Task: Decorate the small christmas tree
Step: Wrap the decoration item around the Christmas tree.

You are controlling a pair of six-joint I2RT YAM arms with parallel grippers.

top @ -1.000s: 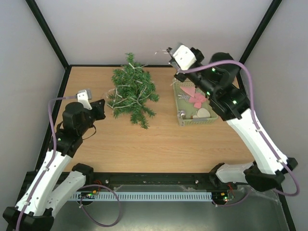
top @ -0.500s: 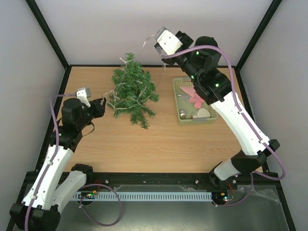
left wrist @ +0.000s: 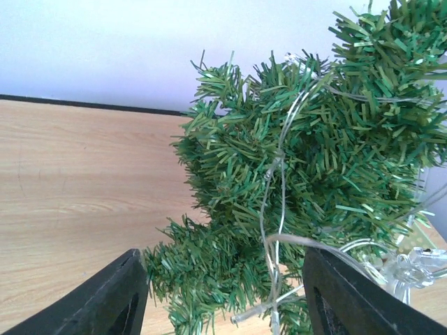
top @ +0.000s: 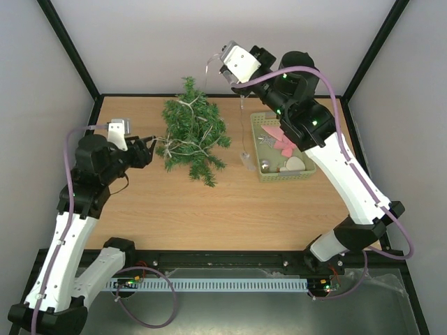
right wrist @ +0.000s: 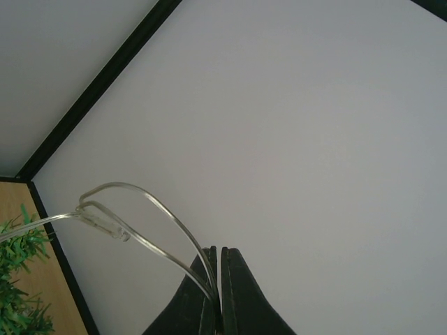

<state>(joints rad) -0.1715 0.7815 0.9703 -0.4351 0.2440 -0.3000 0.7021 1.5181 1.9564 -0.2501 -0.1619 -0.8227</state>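
Observation:
The small christmas tree (top: 192,132) lies on its side on the wooden table, a clear light string (top: 183,144) looped through its branches. My left gripper (top: 148,150) is open at the tree's left side. In the left wrist view its jaws stand wide apart (left wrist: 223,283), with low branches of the tree (left wrist: 307,160) and strands of the light string (left wrist: 279,174) between them, untouched. My right gripper (top: 219,57) is raised high above the tree's tip, shut on the light string (right wrist: 103,220), pinched well below the fingertips (right wrist: 221,255). One strand hangs down to a small end piece (top: 246,159) beside the basket.
A pale green basket (top: 279,176) stands right of the tree with pink ornaments (top: 283,141) and a white heart (top: 297,164) inside. Black frame posts and grey walls close in the table's back and sides. The right arm arches over the basket.
My right gripper rose and swung left with the light string, whose end now dangles beside the basket. My left gripper opened and its arm drew back slightly to the left.

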